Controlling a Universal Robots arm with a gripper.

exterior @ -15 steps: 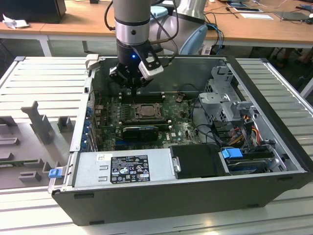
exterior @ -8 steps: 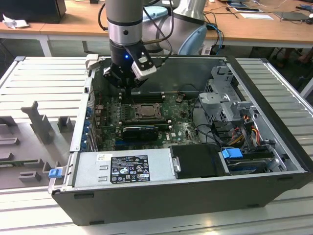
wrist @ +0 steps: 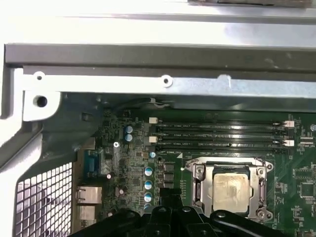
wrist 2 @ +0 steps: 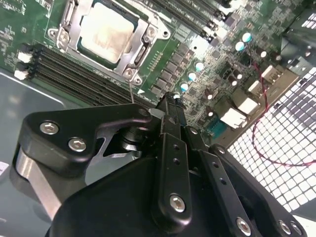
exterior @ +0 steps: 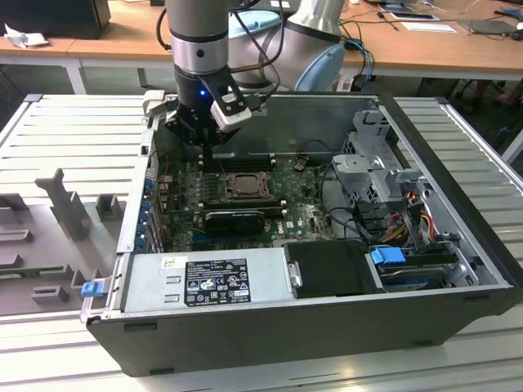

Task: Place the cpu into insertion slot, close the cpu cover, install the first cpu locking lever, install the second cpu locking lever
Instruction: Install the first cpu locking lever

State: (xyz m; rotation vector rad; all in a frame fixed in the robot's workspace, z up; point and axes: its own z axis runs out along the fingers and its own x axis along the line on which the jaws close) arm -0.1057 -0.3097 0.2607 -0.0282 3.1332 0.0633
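The cpu point(wrist 2: 106, 32) lies flat in the insertion slot point(exterior: 243, 185), its pale metal top showing in both wrist views point(wrist: 231, 190). The cpu cover point(wrist 2: 142, 43) lies down around it as a grey metal frame point(wrist: 256, 190). My gripper point(exterior: 204, 152) hangs over the motherboard just beside the socket, toward the exterior view's left and the case's back wall. Its black fingers point(wrist 2: 170, 106) are together with nothing between them. A thin metal rod point(wrist 2: 131, 93) stands up by the socket corner close to the fingertips; I cannot tell whether they touch it.
Memory slots point(wrist: 217, 136) run along the socket on its back-wall side. A long black finned card point(exterior: 235, 219) lies in front of the socket. The power supply point(exterior: 204, 282), drive cage point(exterior: 376, 167) and cables point(exterior: 409, 212) fill the case's front and right. A perforated rear panel point(wrist: 44, 197) stands close by.
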